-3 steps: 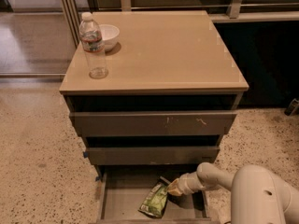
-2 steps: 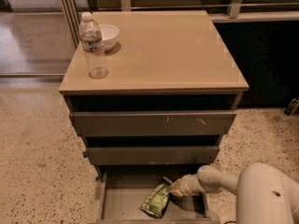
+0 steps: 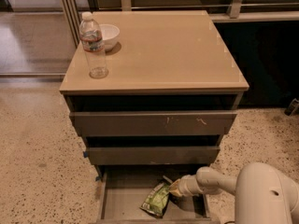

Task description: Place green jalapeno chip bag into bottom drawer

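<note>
The green jalapeno chip bag (image 3: 156, 200) lies crumpled on the floor of the bottom drawer (image 3: 122, 204), right of the drawer's middle. The drawer is pulled out below the cabinet, its floor otherwise bare. My gripper (image 3: 174, 187) reaches in from the right, down inside the drawer, and sits against the bag's upper right corner. The white arm (image 3: 219, 181) and its large shell fill the lower right corner and hide part of the drawer's right end.
The top drawer (image 3: 154, 123) with a scratched front and the middle drawer (image 3: 152, 155) are both slightly pulled out above the gripper. On the cabinet top (image 3: 163, 50) stand a clear water bottle (image 3: 93, 45) and a white bowl (image 3: 107, 34). Speckled floor lies all around.
My gripper has opened partway in the bottom drawer. The chip bag stays in almost the same spot on the drawer floor.
</note>
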{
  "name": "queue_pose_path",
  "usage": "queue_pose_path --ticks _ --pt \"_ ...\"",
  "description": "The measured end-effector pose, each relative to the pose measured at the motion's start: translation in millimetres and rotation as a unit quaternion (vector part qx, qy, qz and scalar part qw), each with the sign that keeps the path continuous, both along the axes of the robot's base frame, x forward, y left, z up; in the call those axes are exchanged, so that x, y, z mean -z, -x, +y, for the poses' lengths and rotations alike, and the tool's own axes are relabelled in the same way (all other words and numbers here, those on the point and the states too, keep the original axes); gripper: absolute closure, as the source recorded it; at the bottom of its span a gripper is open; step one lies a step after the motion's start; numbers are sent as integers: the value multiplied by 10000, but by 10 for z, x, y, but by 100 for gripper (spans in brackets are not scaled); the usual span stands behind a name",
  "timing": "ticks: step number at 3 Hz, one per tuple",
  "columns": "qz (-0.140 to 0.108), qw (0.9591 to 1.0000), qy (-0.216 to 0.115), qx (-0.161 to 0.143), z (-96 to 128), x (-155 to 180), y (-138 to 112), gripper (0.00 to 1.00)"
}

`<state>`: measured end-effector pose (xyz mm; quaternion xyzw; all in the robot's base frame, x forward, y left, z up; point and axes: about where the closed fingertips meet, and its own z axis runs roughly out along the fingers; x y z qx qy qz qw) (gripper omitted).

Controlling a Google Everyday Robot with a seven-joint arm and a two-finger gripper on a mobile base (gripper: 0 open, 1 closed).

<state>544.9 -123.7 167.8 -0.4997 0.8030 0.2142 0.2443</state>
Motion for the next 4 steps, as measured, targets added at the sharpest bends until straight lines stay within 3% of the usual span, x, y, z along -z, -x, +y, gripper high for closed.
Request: queue_pose_path --ticks 1,2,4 --pt "0 10000 0 0 1 0 0 34" --pt "1 10000 0 0 1 1 1 3" --pt "1 10000 0 -1 1 1 1 0"
